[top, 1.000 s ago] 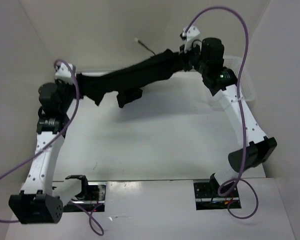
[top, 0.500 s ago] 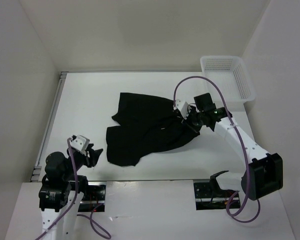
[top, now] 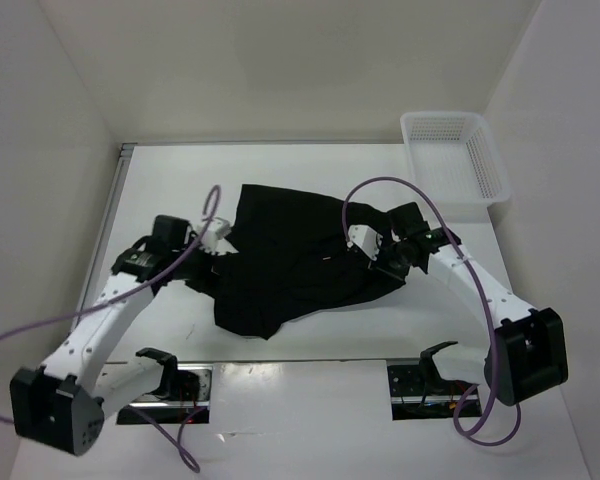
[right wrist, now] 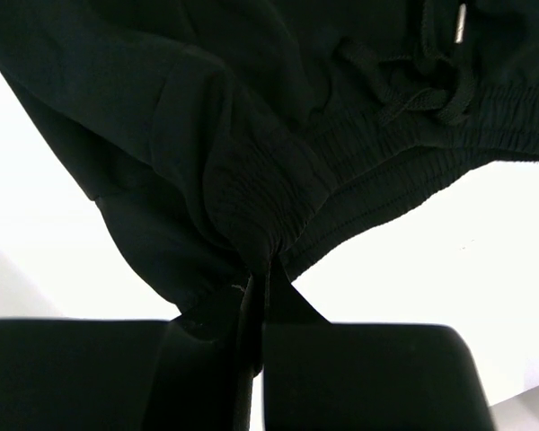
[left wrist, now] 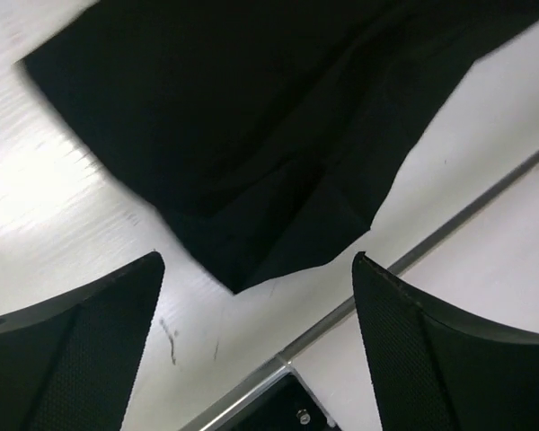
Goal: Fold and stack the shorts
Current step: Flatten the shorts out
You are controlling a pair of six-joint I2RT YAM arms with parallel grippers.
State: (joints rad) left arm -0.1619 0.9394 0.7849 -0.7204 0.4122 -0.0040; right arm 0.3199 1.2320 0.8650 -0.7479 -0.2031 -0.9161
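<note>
Shorts [top: 285,265]: black, crumpled on the white table [top: 170,185], lying between the two grippers.

Right wrist view only: right gripper [right wrist: 256,287], fingers pressed together, pinching a fold of the elastic waistband [right wrist: 386,171]. The drawstring [right wrist: 431,90] lies beyond the tips.

Left wrist view only: left gripper [left wrist: 256,269], fingers spread wide, gripping nothing. A hem corner lies at the gap.

Top view only: white basket [top: 440,116], well beyond the right gripper.

Change: half a second ago the left arm was drawn back by its base. It now reaches the shorts' left edge. The right pinch is unchanged.
</note>
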